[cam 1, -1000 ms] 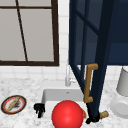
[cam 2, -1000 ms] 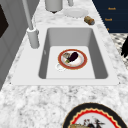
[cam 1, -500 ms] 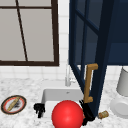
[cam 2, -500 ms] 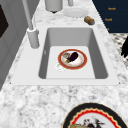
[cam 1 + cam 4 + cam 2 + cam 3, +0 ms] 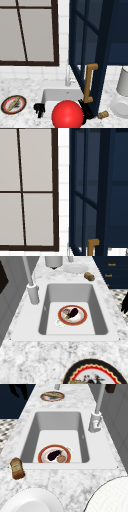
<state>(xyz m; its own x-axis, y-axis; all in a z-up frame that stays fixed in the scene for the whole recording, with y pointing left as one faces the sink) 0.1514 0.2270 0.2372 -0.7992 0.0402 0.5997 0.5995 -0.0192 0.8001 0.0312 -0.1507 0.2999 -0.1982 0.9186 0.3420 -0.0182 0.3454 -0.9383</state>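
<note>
At the left edge of the counter (image 5: 22, 85), a patterned plate (image 5: 13, 104) with a brown stick-shaped item lying across it is seen in the front view; the same plate is seen at the near edge in the left side view and at the far end in the right side view. Just right of it, at the sink's (image 5: 47, 96) front left corner, the left hand (image 5: 39, 109) is seen hanging with its fingers pointing down, loosely straight and holding nothing.

A red ball (image 5: 67, 114) is shown before the middle of the sink in the front view, and the basin is hidden behind it. The basin floor is revealed by the side views: a red-rimmed plate (image 5: 72, 315) with an eggplant (image 5: 73, 312) and a small brown piece is lying there. The faucet (image 5: 67, 76) is fixed at the back edge.

Right of the ball, the right hand (image 5: 85, 110) is seen behind and below the open dark blue cabinet door (image 5: 100, 50); whether its fingers are closed cannot be told. A small brown bottle (image 5: 103, 114) is lying on its side near the front edge, just right of the door. A white plate (image 5: 120, 107) and a grey canister (image 5: 123, 82) are set at the right edge.
</note>
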